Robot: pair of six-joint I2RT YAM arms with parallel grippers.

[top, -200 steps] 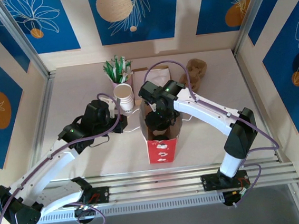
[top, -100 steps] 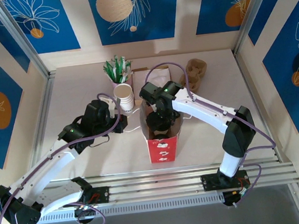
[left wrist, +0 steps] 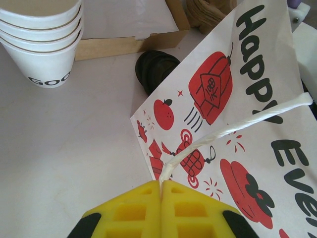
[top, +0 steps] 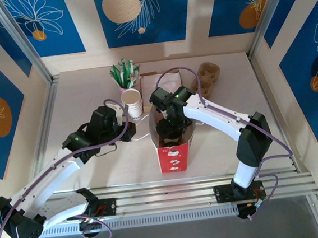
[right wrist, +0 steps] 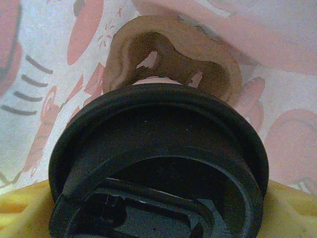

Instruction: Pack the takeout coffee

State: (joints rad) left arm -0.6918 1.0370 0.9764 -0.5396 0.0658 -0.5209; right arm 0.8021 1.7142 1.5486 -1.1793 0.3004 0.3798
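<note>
Legibly, bag lettered "Happy", "Eve", stacked cups "GOO", takeout coffee black-lidded

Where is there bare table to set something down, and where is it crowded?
Bare: the table left of the straws and right of the carrier. Crowded: the back middle, where cup stack, box and lids sit close behind the bag.

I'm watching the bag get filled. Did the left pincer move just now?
No. The left pincer stays put, in the same spot beside the stack of white cups, shut on the bag's string handle.
</note>
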